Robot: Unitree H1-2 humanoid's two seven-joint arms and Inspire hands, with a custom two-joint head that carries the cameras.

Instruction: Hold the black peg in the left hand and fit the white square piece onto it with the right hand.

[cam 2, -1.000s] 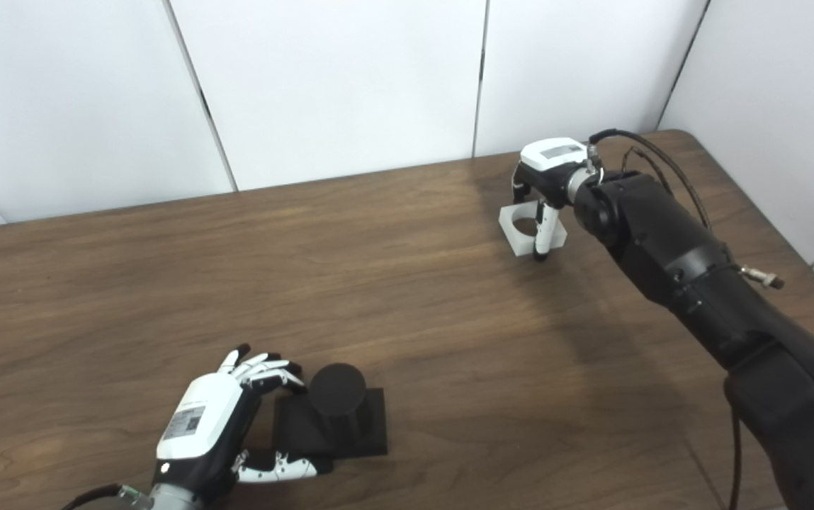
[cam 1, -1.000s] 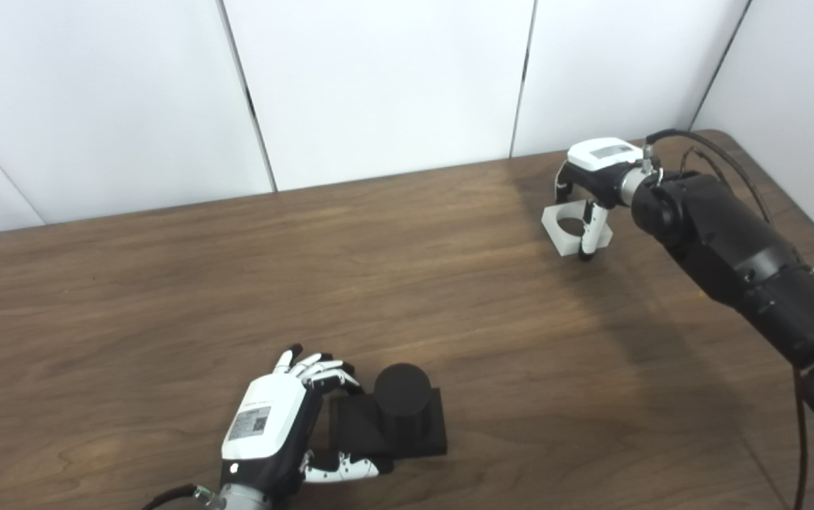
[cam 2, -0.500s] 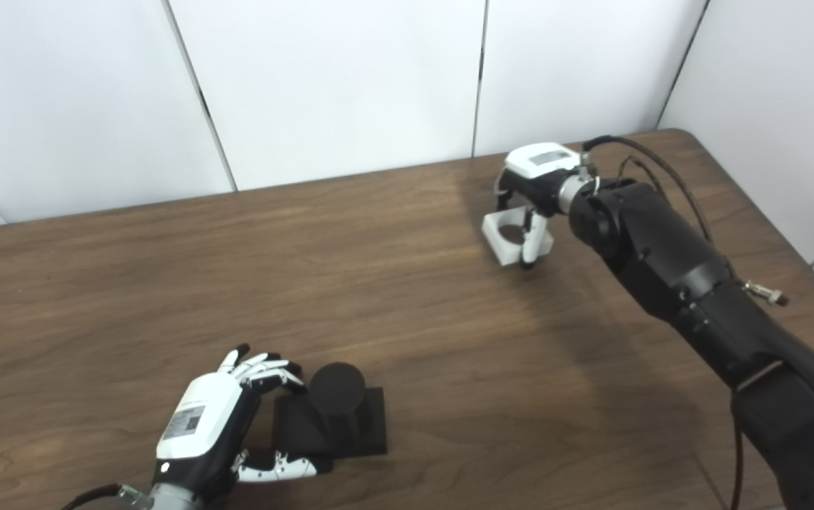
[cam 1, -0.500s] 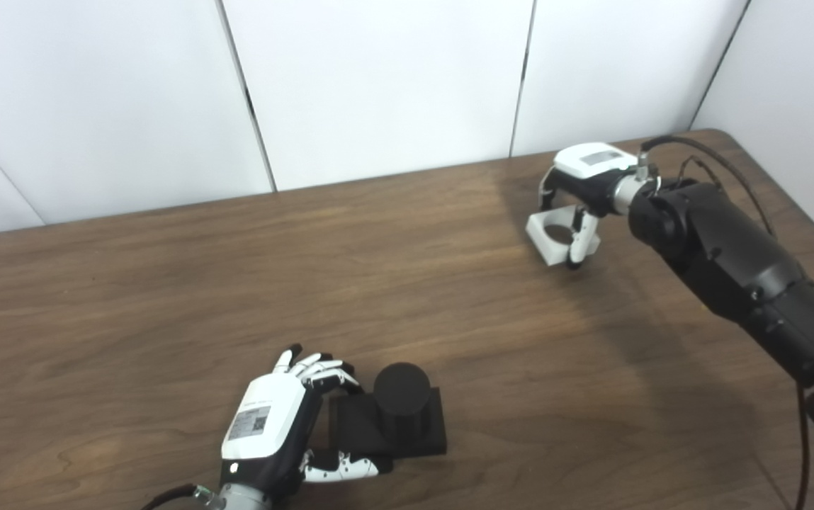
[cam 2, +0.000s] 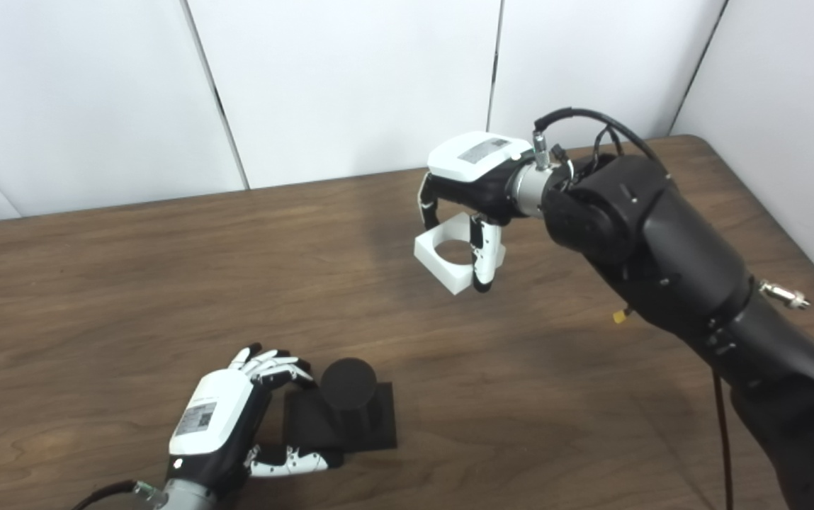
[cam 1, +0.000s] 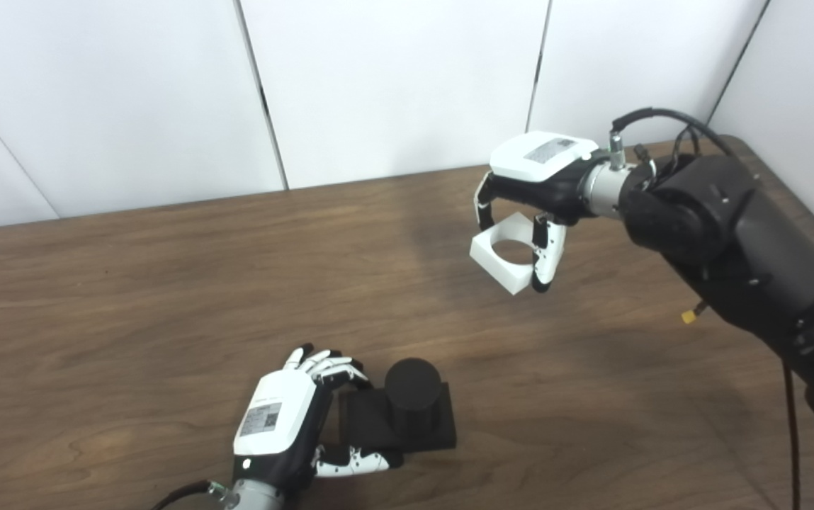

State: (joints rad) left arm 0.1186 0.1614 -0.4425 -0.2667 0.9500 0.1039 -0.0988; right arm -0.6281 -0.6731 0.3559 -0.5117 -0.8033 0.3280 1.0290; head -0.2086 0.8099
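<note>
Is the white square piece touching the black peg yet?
Apart. The left eye view shows the white square piece held up in the right hand, with bare table between it and the black peg by the left hand.

Brown wooden table (cam 1: pixel 166 283), white panelled wall (cam 1: pixel 392 85) behind

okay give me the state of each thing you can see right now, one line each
Black peg: upright on its square base, resting on the table, bare.
White square piece: held in the air, its round hole empty.
Left hand: part open around the peg's base.
Right hand: shut on the white square piece.
</note>
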